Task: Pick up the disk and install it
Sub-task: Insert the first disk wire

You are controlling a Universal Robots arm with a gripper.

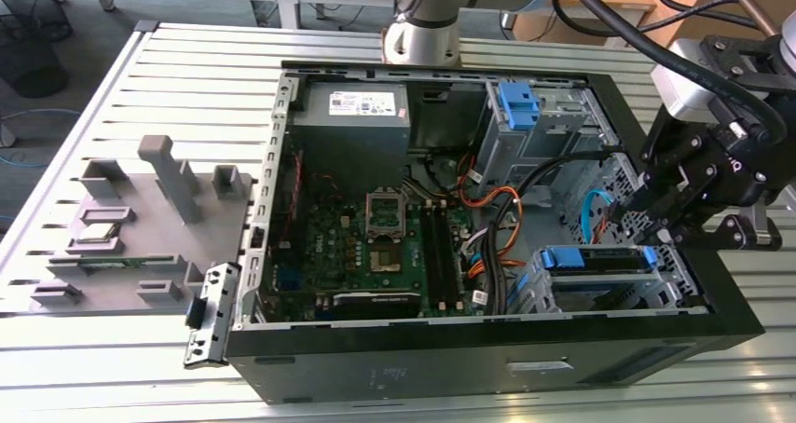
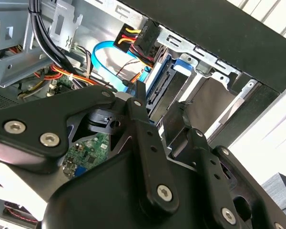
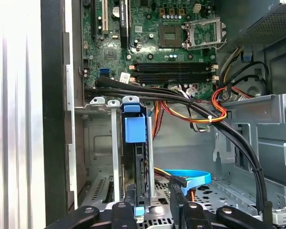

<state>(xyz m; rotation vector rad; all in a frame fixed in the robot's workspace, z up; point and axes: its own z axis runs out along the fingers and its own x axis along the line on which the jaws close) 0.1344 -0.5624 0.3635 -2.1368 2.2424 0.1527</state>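
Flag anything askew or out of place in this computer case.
A perforated grey metal bracket hangs swung outward and tilted at the open black computer case's corner, on the exterior view's left. The flat blue cable inside seems loose, its black plug apparently unconnected.

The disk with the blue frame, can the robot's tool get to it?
Probably yes. The case is open on this side, and the tool sits right by the disk. The black cables run past its far end, not between them.
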